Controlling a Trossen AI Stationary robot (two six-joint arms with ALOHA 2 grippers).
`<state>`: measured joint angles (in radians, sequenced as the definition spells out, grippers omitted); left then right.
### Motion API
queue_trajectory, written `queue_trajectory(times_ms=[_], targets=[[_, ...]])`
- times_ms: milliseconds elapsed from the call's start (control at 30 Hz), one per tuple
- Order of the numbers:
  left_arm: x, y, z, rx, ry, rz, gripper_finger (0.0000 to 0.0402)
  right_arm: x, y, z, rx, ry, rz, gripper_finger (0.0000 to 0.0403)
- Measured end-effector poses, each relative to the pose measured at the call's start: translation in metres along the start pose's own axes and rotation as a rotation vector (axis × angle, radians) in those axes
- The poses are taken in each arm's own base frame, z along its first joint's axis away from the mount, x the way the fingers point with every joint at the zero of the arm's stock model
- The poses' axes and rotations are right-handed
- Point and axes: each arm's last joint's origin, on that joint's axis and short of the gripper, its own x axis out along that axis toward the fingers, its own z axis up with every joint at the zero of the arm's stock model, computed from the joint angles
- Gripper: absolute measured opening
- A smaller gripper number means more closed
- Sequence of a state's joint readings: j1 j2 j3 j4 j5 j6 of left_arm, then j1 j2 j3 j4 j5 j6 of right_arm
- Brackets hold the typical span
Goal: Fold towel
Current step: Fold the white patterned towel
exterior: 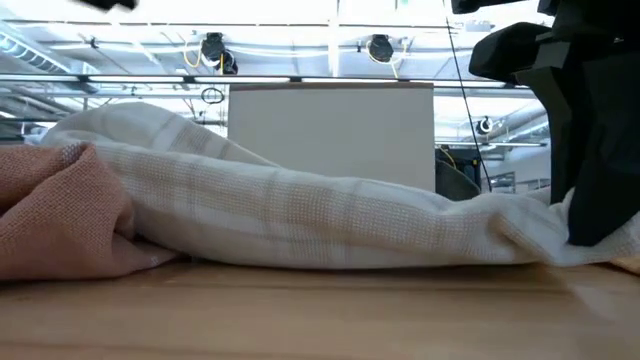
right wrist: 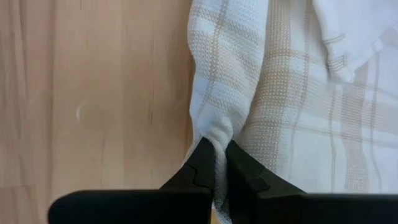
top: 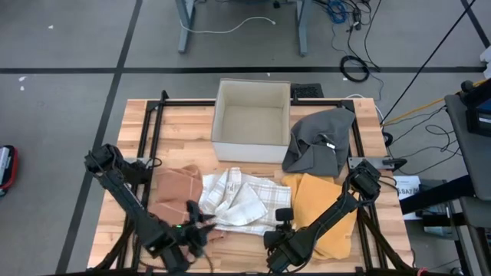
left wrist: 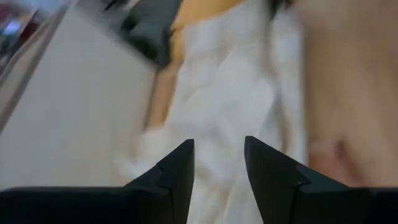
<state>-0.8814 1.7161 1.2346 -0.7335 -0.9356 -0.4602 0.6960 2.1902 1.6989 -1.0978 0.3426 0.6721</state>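
Note:
A white towel with tan checks (top: pixel 238 198) lies crumpled on the wooden table (top: pixel 245 253), between a salmon cloth (top: pixel 178 186) and a yellow cloth (top: pixel 322 207). It also shows in the low view (exterior: pixel 300 210). My right gripper (top: pixel 281 218) is at the towel's near right edge and is shut on it (right wrist: pixel 219 149). My left gripper (top: pixel 199 218) is at the towel's near left edge. Its fingers are open (left wrist: pixel 217 168) with the white towel (left wrist: pixel 230 81) before them. They do not touch the towel. My right gripper pinches a small raised fold at the towel's edge (right wrist: pixel 217 132) between its two fingers. The fingers come down slanting from the table's near right side. The rest of the towel lies slack on the table.
A white open box (top: pixel 252 121) stands at the far middle, and a grey cloth (top: pixel 321 142) lies to its right. A black frame (top: pixel 153 130) runs along the table's left and far sides. Bare wood (right wrist: pixel 93 93) lies near the towel's near edge.

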Motion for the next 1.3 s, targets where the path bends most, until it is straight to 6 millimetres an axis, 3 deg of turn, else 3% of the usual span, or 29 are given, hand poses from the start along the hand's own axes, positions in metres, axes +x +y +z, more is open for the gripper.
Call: queue_trajectory(times_ms=[133, 333, 433, 733, 933, 1067, 1300], targets=[[0.030, 0.007, 0.020, 0.016, -0.017, -0.241, 0.0147, 0.000, 0.000, 0.000, -0.002, -0.004, 0.001, 0.0011], [0.071, 0.040, 0.029, 0.044, -0.010, -0.232, 0.0147, 0.000, 0.000, 0.001, 0.002, -0.023, -0.007, 0.0011], [0.097, 0.056, 0.030, 0.023, 0.012, -0.340, 0.0147, 0.000, 0.000, 0.002, 0.001, -0.027, -0.012, 0.0011], [0.168, 0.066, 0.009, 0.026, 0.117, -0.528, 0.0165, 0.000, 0.000, 0.002, 0.000, -0.045, -0.032, 0.0011], [0.191, 0.065, -0.004, 0.031, 0.159, -0.567, 0.0175, 0.000, 0.000, 0.002, 0.000, -0.047, -0.031, 0.0011], [0.200, 0.067, -0.009, 0.027, 0.179, -0.610, 0.0144, 0.000, 0.000, 0.002, 0.000, -0.047, -0.032, 0.0011], [0.201, 0.070, -0.013, 0.059, 0.200, -0.613, 0.0015, 0.000, 0.000, 0.003, 0.003, -0.050, -0.030, 0.0011]])
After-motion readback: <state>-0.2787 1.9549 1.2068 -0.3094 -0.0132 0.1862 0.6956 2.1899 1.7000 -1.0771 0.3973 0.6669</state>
